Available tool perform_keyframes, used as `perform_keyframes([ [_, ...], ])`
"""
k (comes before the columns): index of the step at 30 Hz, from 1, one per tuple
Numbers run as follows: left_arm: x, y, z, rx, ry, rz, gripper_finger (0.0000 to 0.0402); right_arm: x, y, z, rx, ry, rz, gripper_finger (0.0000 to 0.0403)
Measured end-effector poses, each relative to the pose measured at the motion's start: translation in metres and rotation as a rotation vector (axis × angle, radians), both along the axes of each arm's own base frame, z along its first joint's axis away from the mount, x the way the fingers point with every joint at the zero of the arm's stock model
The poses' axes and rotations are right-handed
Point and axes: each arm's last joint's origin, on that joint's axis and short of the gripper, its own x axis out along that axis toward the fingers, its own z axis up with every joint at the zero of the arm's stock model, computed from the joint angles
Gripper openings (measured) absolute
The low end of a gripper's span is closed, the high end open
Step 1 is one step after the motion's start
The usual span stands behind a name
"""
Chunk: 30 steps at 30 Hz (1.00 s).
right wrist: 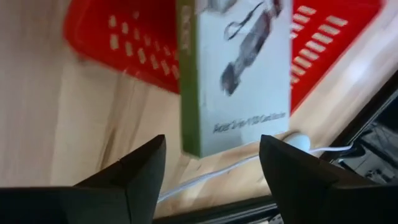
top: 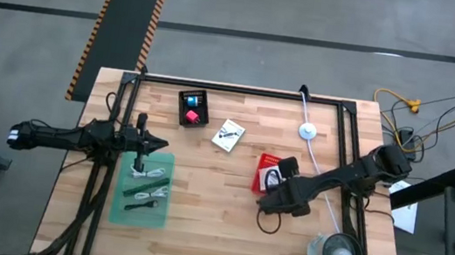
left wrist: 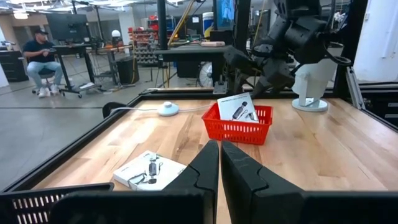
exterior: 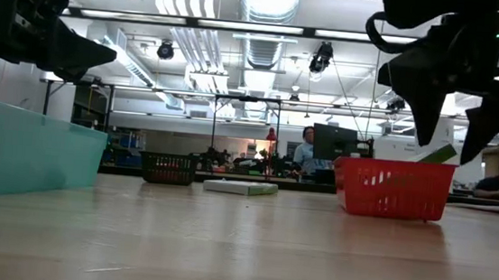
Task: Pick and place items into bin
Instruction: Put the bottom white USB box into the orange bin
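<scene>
My right gripper (top: 287, 175) (right wrist: 211, 168) is open and hangs above the red basket (top: 267, 175) (exterior: 395, 187), touching nothing. A white printed packet (right wrist: 242, 68) (left wrist: 236, 109) stands on edge in that basket, below and between the spread fingers. My left gripper (top: 164, 144) (left wrist: 219, 165) is shut and empty above the teal bin (top: 141, 191) (exterior: 22, 152), which holds black and white cable pieces (top: 149, 189). A second white packet (top: 228, 135) (left wrist: 149, 171) lies flat on the table. A blue cube (top: 191, 100) and a red cube (top: 193, 116) lie in a black basket (top: 193, 107).
A lamp with a round shade stands at the near right corner. A white cable with a round puck (top: 307, 130) runs across the right side. A black cable loop (top: 268, 221) hangs from the right arm's wrist. A black frame (top: 241, 89) rims the table. People sit beyond it.
</scene>
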Motion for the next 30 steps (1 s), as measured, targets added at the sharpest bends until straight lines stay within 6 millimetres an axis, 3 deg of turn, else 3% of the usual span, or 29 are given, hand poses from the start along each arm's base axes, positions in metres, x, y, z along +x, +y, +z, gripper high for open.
perform_keyframes([
  [18, 0.0, 0.0, 0.0, 0.0, 0.001, 0.0, 0.0002, -0.002, -0.001, -0.01, -0.063, -0.034, 0.033, 0.0194],
  [30, 0.0, 0.0, 0.0, 0.0, 0.0, 0.0, 0.0002, 0.001, -0.001, -0.01, -0.078, -0.073, 0.039, 0.0115],
])
